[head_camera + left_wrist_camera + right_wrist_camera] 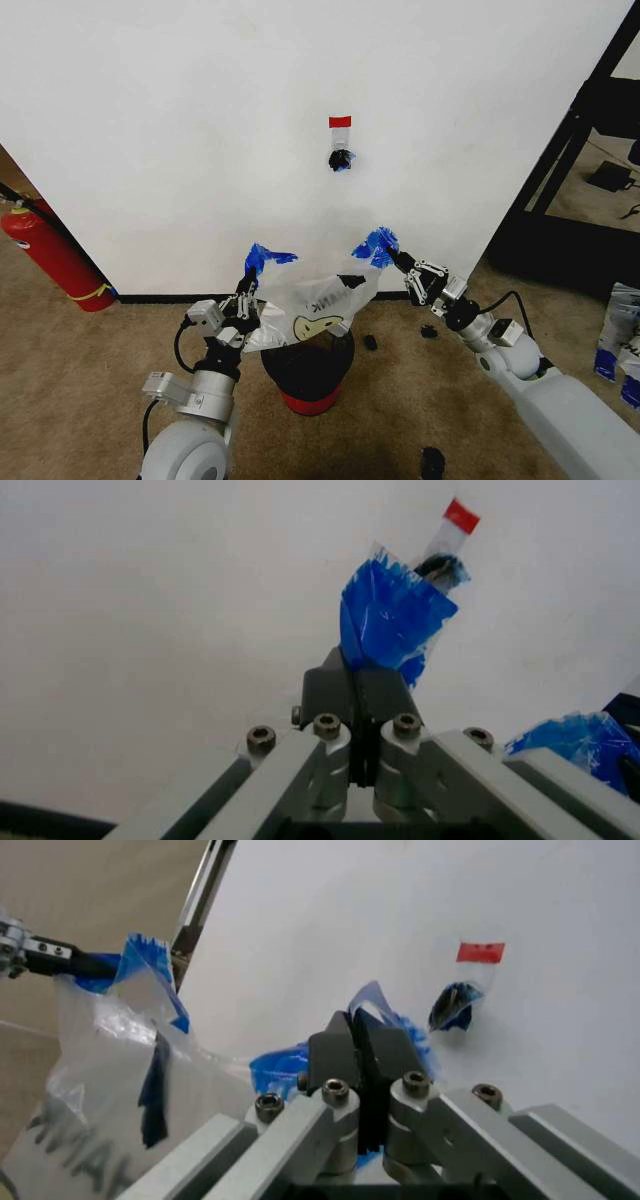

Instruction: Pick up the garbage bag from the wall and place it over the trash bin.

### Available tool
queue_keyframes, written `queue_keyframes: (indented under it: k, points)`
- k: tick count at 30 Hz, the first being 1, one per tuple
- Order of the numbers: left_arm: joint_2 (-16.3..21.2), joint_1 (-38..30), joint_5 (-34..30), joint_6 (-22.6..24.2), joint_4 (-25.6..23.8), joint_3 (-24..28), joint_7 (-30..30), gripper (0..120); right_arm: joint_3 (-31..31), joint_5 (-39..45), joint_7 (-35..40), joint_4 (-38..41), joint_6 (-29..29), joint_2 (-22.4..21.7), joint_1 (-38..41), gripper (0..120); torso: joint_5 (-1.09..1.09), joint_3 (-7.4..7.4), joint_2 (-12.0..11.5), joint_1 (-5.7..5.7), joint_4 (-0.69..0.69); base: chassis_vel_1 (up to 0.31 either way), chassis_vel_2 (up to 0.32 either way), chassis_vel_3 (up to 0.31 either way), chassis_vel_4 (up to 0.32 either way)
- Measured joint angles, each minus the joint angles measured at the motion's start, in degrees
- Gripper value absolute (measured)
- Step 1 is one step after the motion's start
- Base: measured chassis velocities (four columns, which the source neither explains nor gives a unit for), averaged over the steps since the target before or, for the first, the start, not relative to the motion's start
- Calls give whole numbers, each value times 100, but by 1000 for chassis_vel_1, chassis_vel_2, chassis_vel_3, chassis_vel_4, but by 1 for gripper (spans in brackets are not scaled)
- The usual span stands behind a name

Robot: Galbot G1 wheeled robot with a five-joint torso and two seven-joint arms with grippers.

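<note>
Both grippers, left (250, 275) and right (392, 256), are pinched on the blue handles of the bag (315, 305), holding it spread just above the bin (308, 372) and off the wall (200, 120), so placing is under way, and lowering the mouth evenly around the rim seems next.

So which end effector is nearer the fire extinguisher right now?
Left. The left end effector grips the garbage bag on the side toward the fire extinguisher; the right end effector holds the bag's far handle, farther off.
</note>
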Motion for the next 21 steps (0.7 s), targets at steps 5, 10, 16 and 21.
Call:
queue_keyframes:
  k: [5, 10, 16, 21]
  points:
    - [-139, -19, -427, -20, 134, 75, 43, 0, -8, -190, -12, -78, 6, 77, -44, 0, -1, 0, 0, 0, 0, 0, 0, 0, 0]
    - [-179, 50, -683, 74, 243, 121, 11, 0, -26, -290, -37, -99, 7, 150, -102, 0, 0, 0, 0, 0, 0, 0, 0, 0, 0]
    - [-173, 144, -1139, 69, 459, 70, -57, 0, -59, -376, -126, -165, 33, 220, -169, 0, -1, 0, 0, 0, 0, 0, 0, 0, 0]
    - [-208, 263, -1097, 102, 764, 137, -40, 0, -197, -549, -287, -428, 134, 366, -217, 0, -1, 0, 0, 0, 0, 0, 0, 0, 0]
